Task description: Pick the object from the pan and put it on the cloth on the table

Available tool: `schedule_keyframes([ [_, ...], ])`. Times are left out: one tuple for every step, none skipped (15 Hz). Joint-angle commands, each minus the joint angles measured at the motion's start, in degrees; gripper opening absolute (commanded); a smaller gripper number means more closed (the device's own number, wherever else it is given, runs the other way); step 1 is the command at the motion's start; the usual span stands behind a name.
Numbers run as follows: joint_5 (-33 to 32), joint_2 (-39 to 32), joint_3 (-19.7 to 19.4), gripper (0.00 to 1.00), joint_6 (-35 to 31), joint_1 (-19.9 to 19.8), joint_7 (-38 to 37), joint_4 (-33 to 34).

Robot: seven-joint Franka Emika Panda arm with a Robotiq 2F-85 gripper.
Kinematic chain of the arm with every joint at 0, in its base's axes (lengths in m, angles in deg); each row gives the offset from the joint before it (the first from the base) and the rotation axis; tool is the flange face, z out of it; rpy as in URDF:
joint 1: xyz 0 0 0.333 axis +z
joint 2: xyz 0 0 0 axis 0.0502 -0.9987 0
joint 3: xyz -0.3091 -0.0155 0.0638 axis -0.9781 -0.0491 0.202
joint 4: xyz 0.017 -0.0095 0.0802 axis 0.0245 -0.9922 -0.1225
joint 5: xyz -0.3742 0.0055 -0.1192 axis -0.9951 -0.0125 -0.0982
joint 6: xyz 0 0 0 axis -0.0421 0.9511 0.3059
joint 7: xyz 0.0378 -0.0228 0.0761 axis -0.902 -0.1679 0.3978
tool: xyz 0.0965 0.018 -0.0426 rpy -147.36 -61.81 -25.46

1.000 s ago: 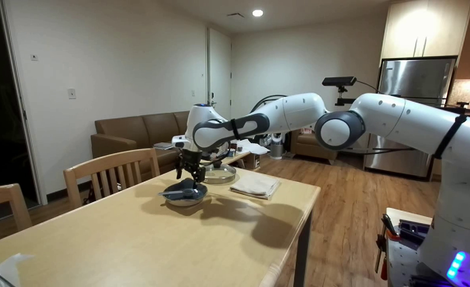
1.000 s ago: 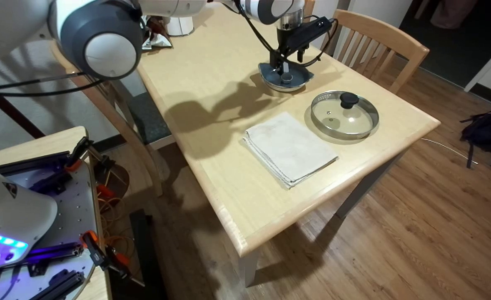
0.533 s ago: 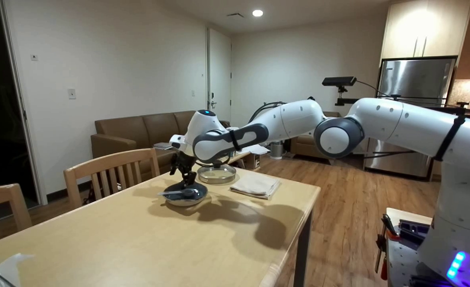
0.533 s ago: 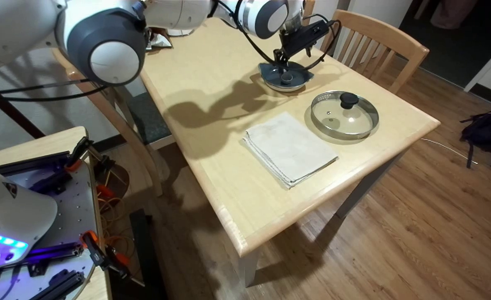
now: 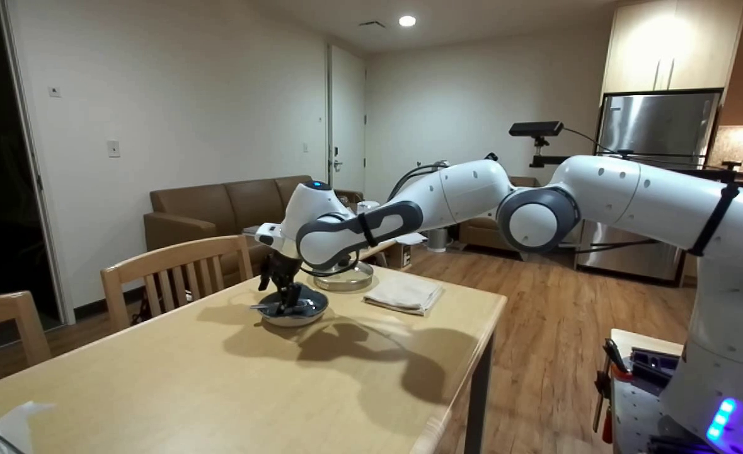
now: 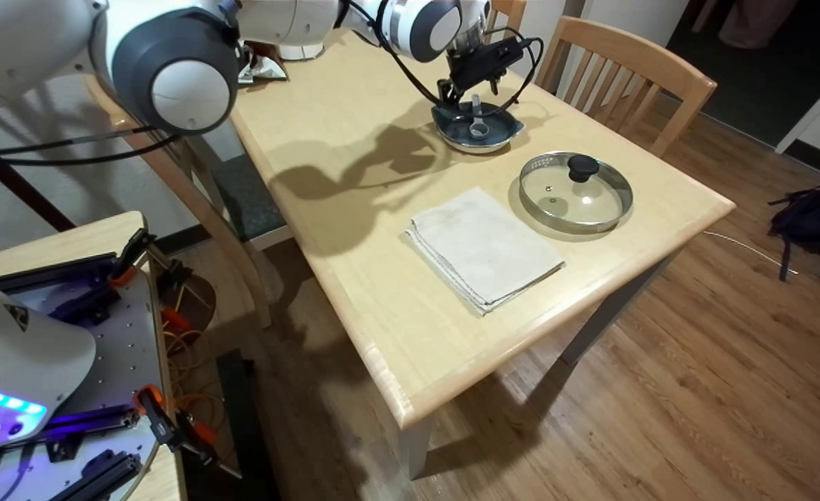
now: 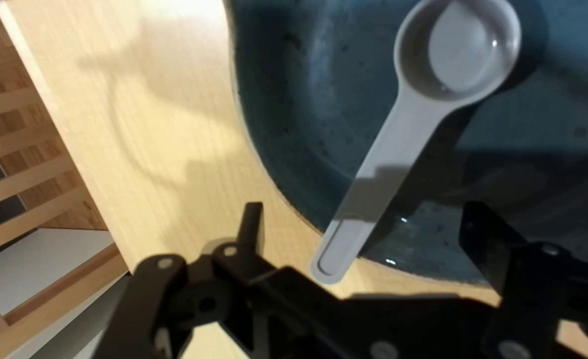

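Note:
The pan (image 5: 316,305) is a shallow blue-grey dish on the table, also in an exterior view (image 6: 501,128) and the wrist view (image 7: 313,114). A pale grey measuring spoon (image 7: 398,134) lies in it, its handle end reaching over the rim; its round cup shows in an exterior view (image 6: 478,129). My gripper (image 7: 363,217) is open over the handle, one finger outside the rim and one over the pan, touching neither visibly. The gripper also shows in both exterior views (image 5: 278,294) (image 6: 471,94), low over the pan. The folded white cloth (image 6: 486,247) lies flat, bare, also here (image 5: 403,294).
A glass lid with a black knob (image 6: 582,168) stands beside the pan and cloth on the wooden table (image 6: 354,292). A wooden chair (image 5: 179,271) is at the table's far side. A silvery packet (image 6: 265,69) and a white object (image 6: 301,52) are at the table's other end.
My arm has tilted the gripper, shifting from over the spoon's cup side toward its handle end. The spoon, pan, lid and cloth have not moved.

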Motion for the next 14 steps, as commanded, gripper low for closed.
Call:
schedule_keyframes([
  [0.38,2.08,0.3,0.74,0.84,0.4,-1.32,-2.51],
  [0.24,1.94,0.09,0.67,0.51,0.52,-1.52,-2.45],
  [0.27,1.91,0.05,0.6,0.49,0.49,-1.6,-2.48],
  [0.29,1.92,0.06,0.54,0.55,0.42,-1.58,-2.56],
  [0.32,1.93,0.05,0.47,0.48,0.31,-1.63,-2.66],
  [0.27,1.93,-0.07,0.41,0.44,0.23,-1.77,-2.77],
  [0.27,1.94,-0.11,0.33,0.39,0.14,-1.85,-2.85],
  [0.26,1.96,-0.16,0.27,0.38,0.04,-1.94,-2.96],
  [0.25,1.98,-0.2,0.2,0.36,-0.08,-2.01,-3.09],
  [0.25,2.0,-0.22,0.14,0.3,-0.21,-2.04,-3.24],
  [0.28,2.05,-0.19,0.08,0.29,-0.32,-2.04,-3.4],
  [0.25,2.1,-0.24,0.03,0.18,-0.4,-2.06,-3.52],
  [0.14,2.21,-0.34,0.03,0.01,-0.45,-2.03,-3.58],
  [0.03,2.31,-0.45,0.0,-0.17,-0.51,-1.95,-3.71],
])
